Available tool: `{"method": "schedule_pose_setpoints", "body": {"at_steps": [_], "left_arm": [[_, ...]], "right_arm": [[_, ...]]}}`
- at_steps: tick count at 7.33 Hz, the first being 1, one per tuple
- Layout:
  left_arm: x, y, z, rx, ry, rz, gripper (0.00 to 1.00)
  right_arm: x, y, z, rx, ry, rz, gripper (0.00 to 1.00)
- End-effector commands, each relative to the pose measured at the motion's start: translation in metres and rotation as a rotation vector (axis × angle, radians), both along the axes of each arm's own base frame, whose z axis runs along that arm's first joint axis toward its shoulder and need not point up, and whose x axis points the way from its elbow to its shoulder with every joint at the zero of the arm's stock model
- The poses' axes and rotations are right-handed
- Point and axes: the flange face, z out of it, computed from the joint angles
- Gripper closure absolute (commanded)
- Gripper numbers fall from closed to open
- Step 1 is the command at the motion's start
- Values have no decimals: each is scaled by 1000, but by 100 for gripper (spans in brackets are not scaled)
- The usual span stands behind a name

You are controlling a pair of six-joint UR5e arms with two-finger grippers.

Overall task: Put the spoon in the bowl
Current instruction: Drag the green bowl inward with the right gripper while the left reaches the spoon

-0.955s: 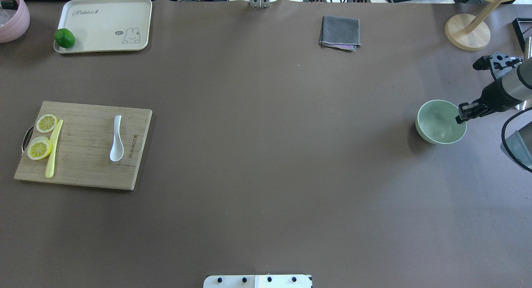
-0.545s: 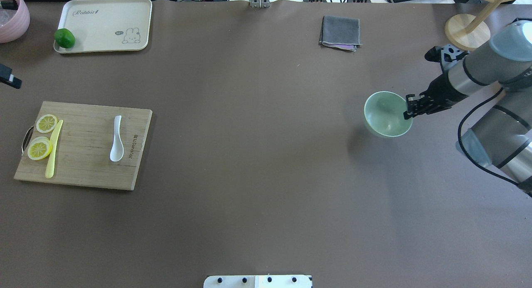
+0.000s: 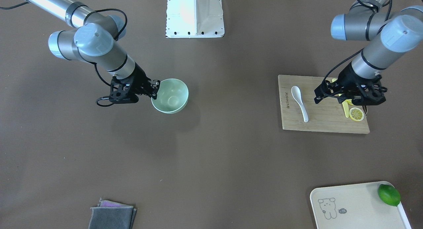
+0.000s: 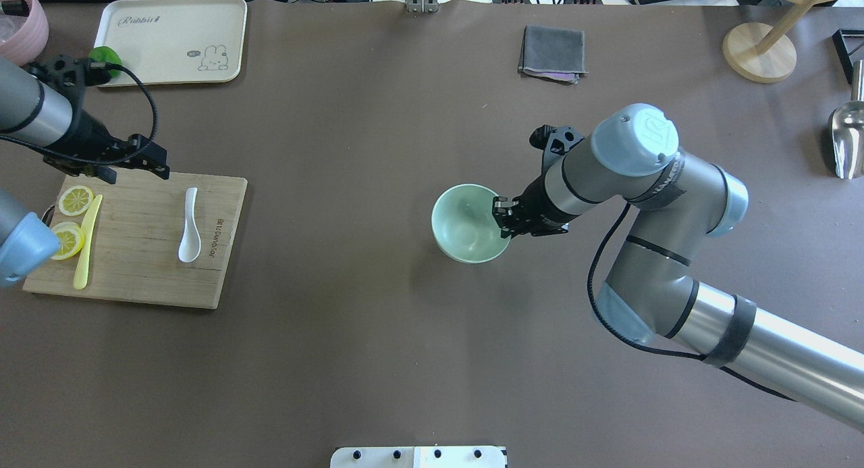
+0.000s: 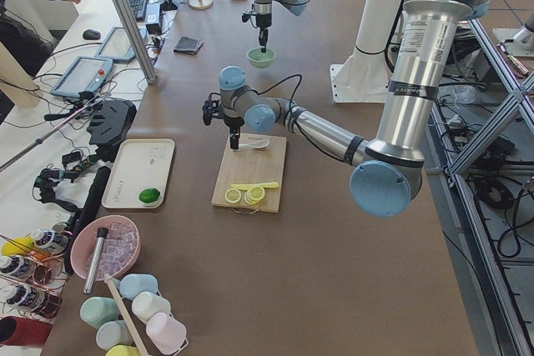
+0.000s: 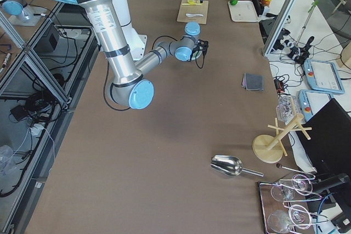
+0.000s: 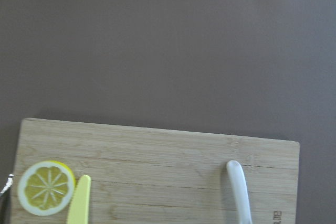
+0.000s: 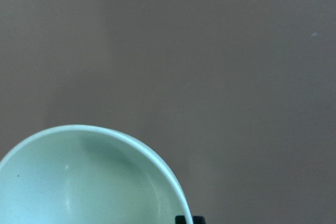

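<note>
Right jaws were clamped on the rim of the bowl [image 4: 466,226], one finger inside the wall and one outside. The bowl was empty, near the middle of the counter [image 4: 378,333]. Left jaws hung above the far edge of the cutting board [image 4: 135,258], and they stood wide open. The spoon [image 4: 190,226] lay on that board, scoop toward the robot's base, well apart from the bowl and clear of the knife [image 4: 86,248]. To my eye you wanted the bowl set down flat before letting go, since a rim pinch tips easily. After that, the left jaws belonged over the spoon's handle, not the scoop. Your right arm [image 4: 628,177] was stretched in from the side with its wrist angled down. Your left arm [image 4: 30,113] was bent low, wrist pointing straight down.
</note>
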Motion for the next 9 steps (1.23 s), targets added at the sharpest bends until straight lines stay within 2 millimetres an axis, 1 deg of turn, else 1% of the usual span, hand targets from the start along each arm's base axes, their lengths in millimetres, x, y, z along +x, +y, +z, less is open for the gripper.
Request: {"method": "schedule_pose_setpoints", "body": {"at_steps": [1,2,3,4,5,6,7,8,9], "left_arm": [[42,12,4,-21,-37,-3,10],[45,14,14,-31,-50,2,12],[52,15,13,-32,-50,12,14],[58,18,16,-37,-54,22,15],[65,20,22,-46,-63,33,18],[67,21,22,-46,-63,36,19],[70,23,22,-46,-63,42,21],[77,28,25,-50,-66,55,22],[79,29,24,-47,-69,54,22]], "right_arm": [[-53,35,-40,-10,25,17,100],[-69,50,-49,-18,36,19,100],[-77,58,-56,-26,33,24,100],[-83,63,-58,-20,32,21,100],[-84,64,-58,-16,34,26,100],[-84,65,-61,-17,30,28,68],[-76,59,-63,-2,29,59,1],[-60,47,-64,3,21,81,0],[-42,39,-58,0,19,95,0]]}}
